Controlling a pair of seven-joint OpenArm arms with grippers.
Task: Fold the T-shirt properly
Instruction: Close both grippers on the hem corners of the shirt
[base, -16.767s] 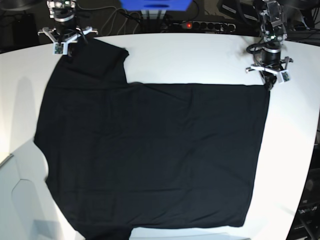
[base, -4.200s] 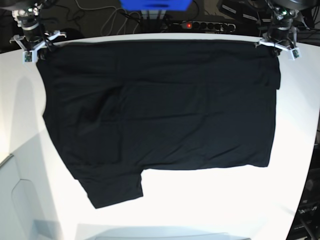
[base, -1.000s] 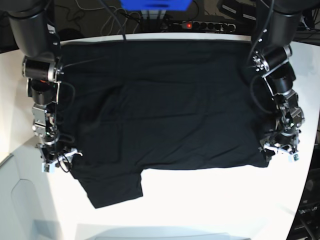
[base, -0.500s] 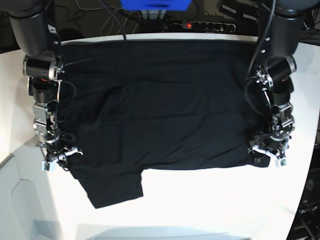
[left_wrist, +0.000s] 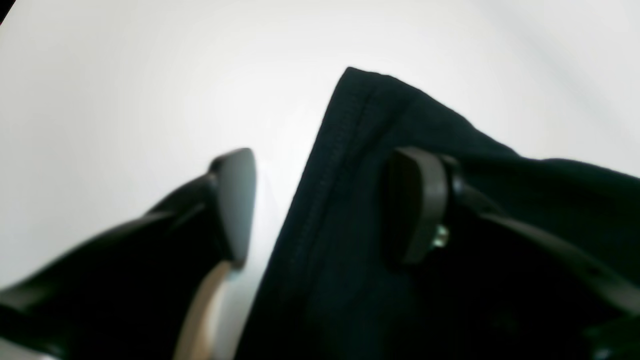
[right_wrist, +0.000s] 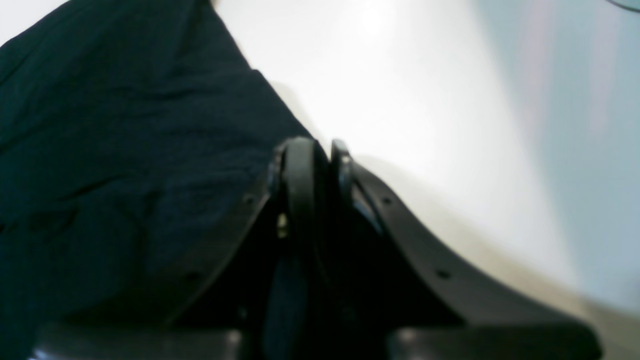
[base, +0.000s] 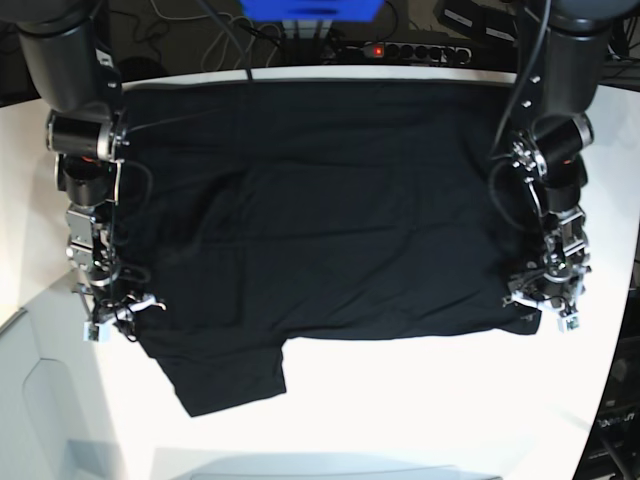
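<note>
The right tool (right_wrist: 320, 155) has its two pads pressed almost together, with only a thin dark sliver between them. It sits at the edge of the black T-shirt (base: 330, 230), but the blurred right wrist view does not show clearly whether cloth is pinched between the pads. In the base view this tool (base: 112, 322) is low on the shirt's side edge, close to the sleeve (base: 225, 375) that sticks out toward the camera.

The left tool (left_wrist: 320, 200) is partly open. One pad hangs over bare white bench (left_wrist: 125, 85), the other over the cloth, and the stitched hem and corner of the shirt (left_wrist: 350, 150) lie in the gap between them. The pads have not closed on the fabric. In the base view this tool (base: 543, 300) is at the shirt's near corner on the opposite side.

The T-shirt lies spread flat across the white bench (base: 420, 410), reaching from one arm to the other, with shallow wrinkles across its middle.
</note>
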